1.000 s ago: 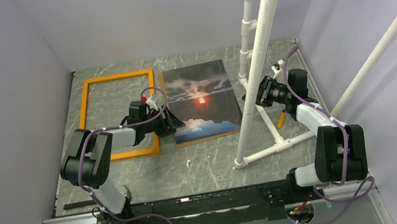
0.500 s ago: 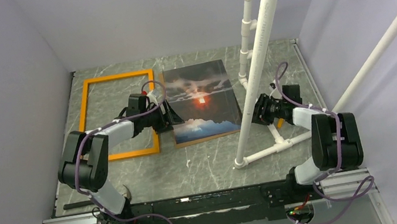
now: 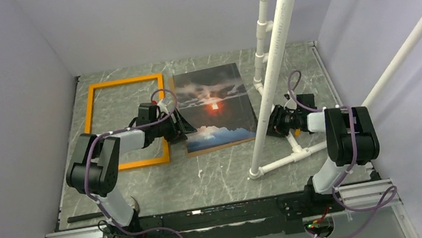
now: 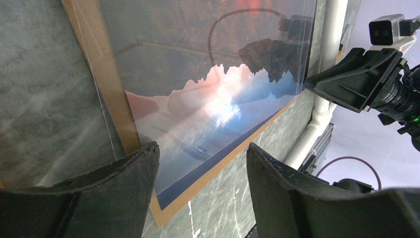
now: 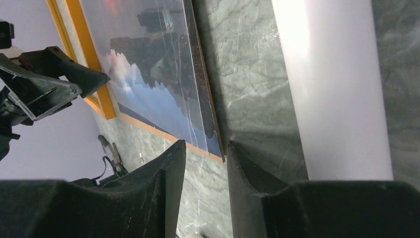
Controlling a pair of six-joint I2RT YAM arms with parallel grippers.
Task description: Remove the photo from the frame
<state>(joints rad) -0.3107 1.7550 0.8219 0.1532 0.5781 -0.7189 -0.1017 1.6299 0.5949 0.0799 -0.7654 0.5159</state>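
Looking down from the top cam, I see the frame [image 3: 121, 82] lying flat at the far left of the table [image 3: 218, 181], empty, w/ grey stone showing through its opening. The photo [image 3: 213, 106] is already out of it: it lies face up just to the right of the frame, on a brown backing board [image 3: 219, 146] that shows as a thin strip along its near edge. The print is glossy and mirrors the arms.

Both arms reach in low from opposite sides, prob. to get at the print's edges where it can be peeled off the board. The left gripper [image 3: 179, 125] sits at the photo's left edge, between photo and frame. In the left wrist view its fingers are spread wide w/ nothing between them, the board's left edge just ahead. The right gripper [image 3: 271, 124] is at the photo's right edge near the near corner. In the right wrist view its fingers stand a little apart, pinching nothing, the board's corner right at the gap.

Room is tight on the right: a white pipe stand [image 3: 274, 52] rises just beside that gripper. On the left, the frame's right rail is just beside the fingers. The near side of the table looks the more open.
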